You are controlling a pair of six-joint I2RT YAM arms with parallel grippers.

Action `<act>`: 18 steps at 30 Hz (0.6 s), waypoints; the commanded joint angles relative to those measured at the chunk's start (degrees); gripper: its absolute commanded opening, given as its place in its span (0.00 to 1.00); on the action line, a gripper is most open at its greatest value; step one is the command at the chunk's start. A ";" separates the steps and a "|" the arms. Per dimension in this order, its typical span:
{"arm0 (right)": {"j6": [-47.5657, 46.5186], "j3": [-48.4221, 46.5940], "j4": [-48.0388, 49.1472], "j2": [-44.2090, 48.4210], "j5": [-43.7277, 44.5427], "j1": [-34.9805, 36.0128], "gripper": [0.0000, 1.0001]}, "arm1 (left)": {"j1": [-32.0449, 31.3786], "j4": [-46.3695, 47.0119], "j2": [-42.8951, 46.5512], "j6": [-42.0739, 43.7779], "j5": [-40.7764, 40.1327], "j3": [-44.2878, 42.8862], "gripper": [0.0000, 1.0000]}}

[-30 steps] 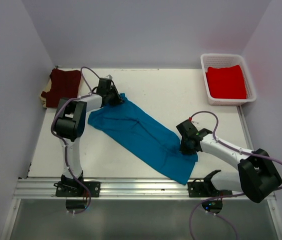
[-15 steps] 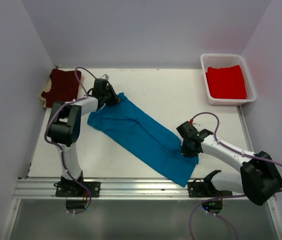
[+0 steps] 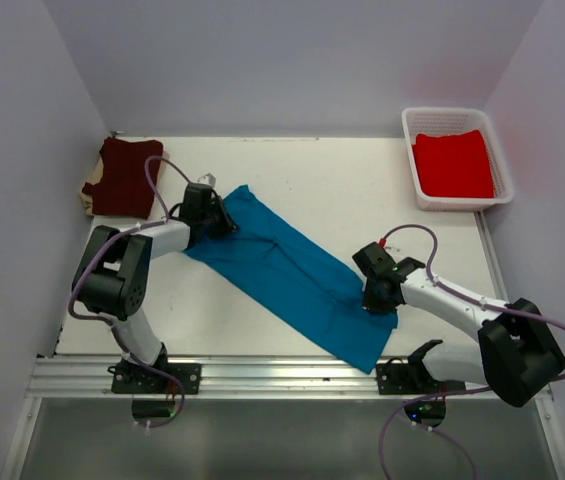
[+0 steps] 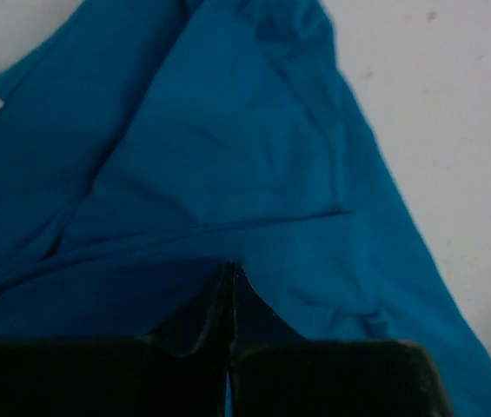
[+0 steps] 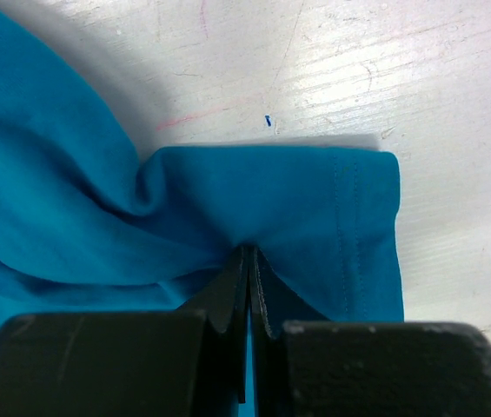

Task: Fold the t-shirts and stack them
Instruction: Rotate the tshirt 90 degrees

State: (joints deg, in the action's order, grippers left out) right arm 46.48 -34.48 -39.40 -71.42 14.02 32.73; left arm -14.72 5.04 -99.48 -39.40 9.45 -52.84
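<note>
Now the teal shirt (image 3: pixel 282 265) lies stretched diagonally across the table (image 3: pixel 362 190). The left tool (image 4: pixel 230 271) sweeps shut over the cloth and the right tool (image 5: pixel 247 254) clamps one end (smoothing looks underway). Next probably calls for letting go once the shirt is flat.

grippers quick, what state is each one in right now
Left gripper: closed, holding nothing, sweeping over the teal-blue t-shirt.
Right gripper: closed, pinching the same t-shirt by a hemmed edge.
</note>
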 commanded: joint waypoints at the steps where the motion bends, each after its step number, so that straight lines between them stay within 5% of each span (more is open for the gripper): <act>1: 0.54 -0.59 1.25 -0.74 0.66 0.32 0.00 | -0.22 2.52 -1.42 0.02 -0.57 1.95 0.00; 10: 0.81 1.52 2.66 -1.35 0.22 0.32 0.00 | -0.40 1.73 -6.59 0.29 -2.86 -1.03 0.00; 18: -0.60 0.47 3.18 -5.13 -0.75 0.40 0.00 | -0.22 -3.61 -23.62 1.25 -0.85 -19.91 0.00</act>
State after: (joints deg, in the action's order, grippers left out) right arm 45.95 -35.22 -39.16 -73.30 13.93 32.73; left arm -14.87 5.76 -115.50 -39.86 10.04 -66.81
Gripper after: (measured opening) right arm 0.007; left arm 0.004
